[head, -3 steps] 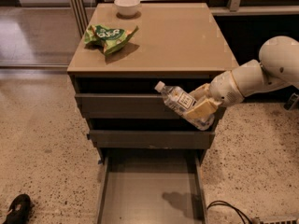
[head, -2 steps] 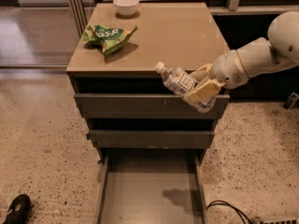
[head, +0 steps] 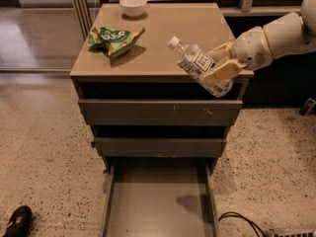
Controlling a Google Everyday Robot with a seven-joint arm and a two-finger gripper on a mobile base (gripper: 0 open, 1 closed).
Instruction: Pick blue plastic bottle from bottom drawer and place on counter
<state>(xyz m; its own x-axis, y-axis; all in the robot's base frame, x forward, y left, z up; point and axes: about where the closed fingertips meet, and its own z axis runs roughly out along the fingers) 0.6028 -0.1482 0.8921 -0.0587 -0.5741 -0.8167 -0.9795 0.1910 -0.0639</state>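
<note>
gripper (head: 220,61): at front right edge of counter (head: 182,28), fingers being pinched on lower body of blue plastic bottle (head: 193,59) | bottle: being held tilted, cap up-left, over that edge | bottom drawer (head: 158,209): pulled out below

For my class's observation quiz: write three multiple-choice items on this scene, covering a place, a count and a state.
1. Where is the blue plastic bottle? A on the ground; B in the gripper, above the counter's front edge; C lying flat on the counter.
2. How many things lie on the counter? A one; B two; C three.
3. The bottom drawer is: A pulled out; B shut; C removed.
Key: B, the gripper is shut on it; B, green snack bag and white bowl; A, its floor shows.
</note>
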